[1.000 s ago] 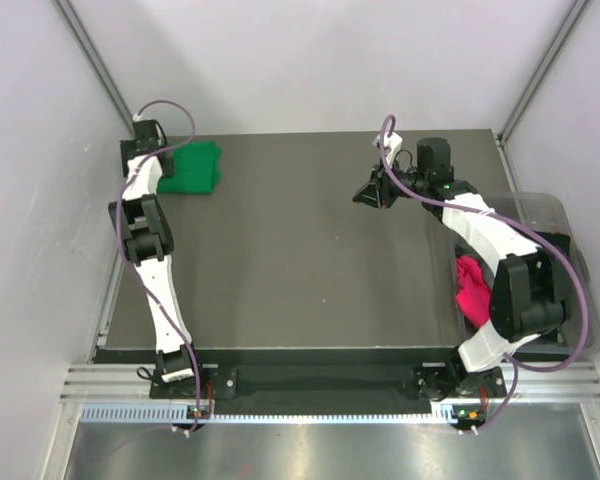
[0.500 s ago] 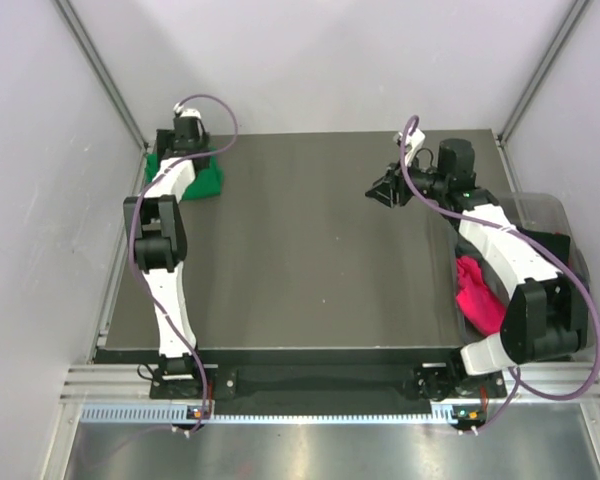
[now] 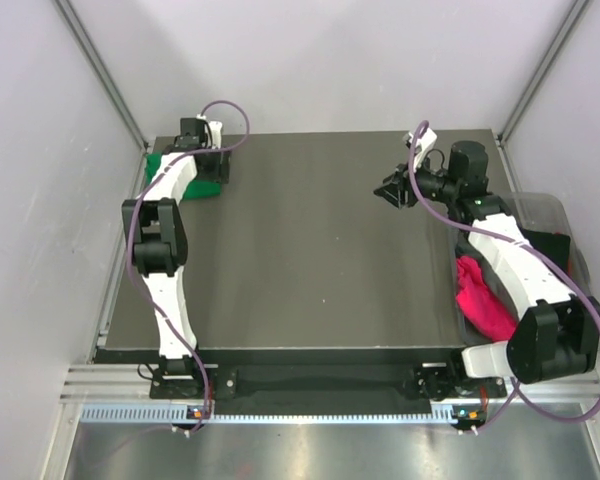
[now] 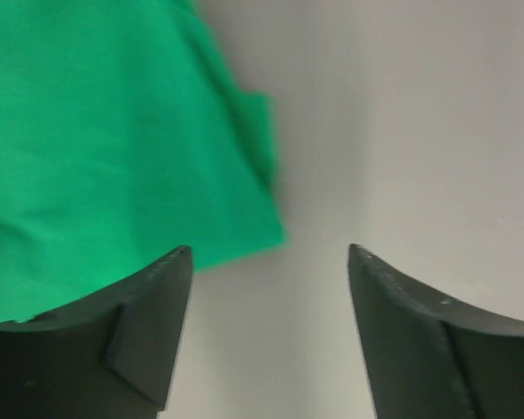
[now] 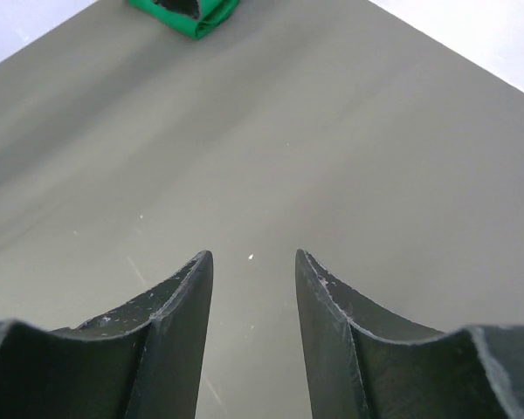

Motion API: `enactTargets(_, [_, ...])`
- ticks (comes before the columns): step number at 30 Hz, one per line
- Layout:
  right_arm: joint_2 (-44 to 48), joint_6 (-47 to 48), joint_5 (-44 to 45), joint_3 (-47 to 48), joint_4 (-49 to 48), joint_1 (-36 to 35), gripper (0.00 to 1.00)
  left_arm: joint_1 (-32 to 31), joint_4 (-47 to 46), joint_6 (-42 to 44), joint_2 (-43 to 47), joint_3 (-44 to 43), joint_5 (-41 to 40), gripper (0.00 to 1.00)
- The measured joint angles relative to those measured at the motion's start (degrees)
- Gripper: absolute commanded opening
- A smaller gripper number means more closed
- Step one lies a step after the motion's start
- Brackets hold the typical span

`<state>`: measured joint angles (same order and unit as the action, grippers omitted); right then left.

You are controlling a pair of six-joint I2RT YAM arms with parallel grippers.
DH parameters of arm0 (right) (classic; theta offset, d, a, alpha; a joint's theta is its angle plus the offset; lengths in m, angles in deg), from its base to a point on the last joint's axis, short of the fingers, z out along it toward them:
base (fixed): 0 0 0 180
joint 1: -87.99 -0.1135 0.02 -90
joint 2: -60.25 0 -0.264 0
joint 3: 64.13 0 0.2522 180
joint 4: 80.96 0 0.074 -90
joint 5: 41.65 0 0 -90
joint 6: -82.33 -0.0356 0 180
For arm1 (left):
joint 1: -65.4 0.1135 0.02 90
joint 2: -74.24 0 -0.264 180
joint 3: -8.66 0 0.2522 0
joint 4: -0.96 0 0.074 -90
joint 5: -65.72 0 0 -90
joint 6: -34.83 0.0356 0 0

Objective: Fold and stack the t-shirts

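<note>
A folded bright green t-shirt (image 3: 205, 188) lies at the table's far left corner. My left gripper (image 3: 220, 170) hovers over the shirt's right edge. In the left wrist view it (image 4: 269, 253) is open, with bare table between the fingers and the green t-shirt (image 4: 113, 148) filling the upper left. A magenta-pink t-shirt (image 3: 480, 300) lies crumpled in a bin at the table's right edge. My right gripper (image 3: 392, 190) hangs over the far right of the table and points left. In its wrist view it (image 5: 253, 255) is open and empty, and the green t-shirt (image 5: 188, 13) shows far ahead.
A clear plastic bin (image 3: 550, 215) stands off the table's right side, with the magenta shirt inside it. White walls and metal corner posts (image 3: 105, 75) close in the dark table (image 3: 300, 270) at the back and sides.
My left arm has swung from the green shirt's left side over to its right edge. My right gripper has drifted to the right and its jaws have spread wider.
</note>
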<state>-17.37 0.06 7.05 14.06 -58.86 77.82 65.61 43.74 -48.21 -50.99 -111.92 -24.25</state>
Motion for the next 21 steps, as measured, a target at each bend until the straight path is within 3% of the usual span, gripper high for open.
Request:
enactTargets(1, [0.48,0.09,0.11,-0.31,-0.28,0.13,0.43,0.00,1.90,0.11,-0.28,-0.37,2.03,0.65])
enactTargets(4, [2.14,0.22,0.31,-1.88,-0.66,0.79,0.43,-0.02,5.66,-0.17,-2.69,-3.67,6.69,0.56])
enactTargets(14, [3.30,0.20,0.57,-6.67,-2.47,3.02,0.43,-1.49,9.20,-2.99,-13.00,-12.33,12.61,0.54])
enactTargets(21, [3.32,0.17,0.50,-6.69,-2.95,3.21,0.43,-2.93,8.55,-3.87,-12.61,-11.45,12.09,0.54])
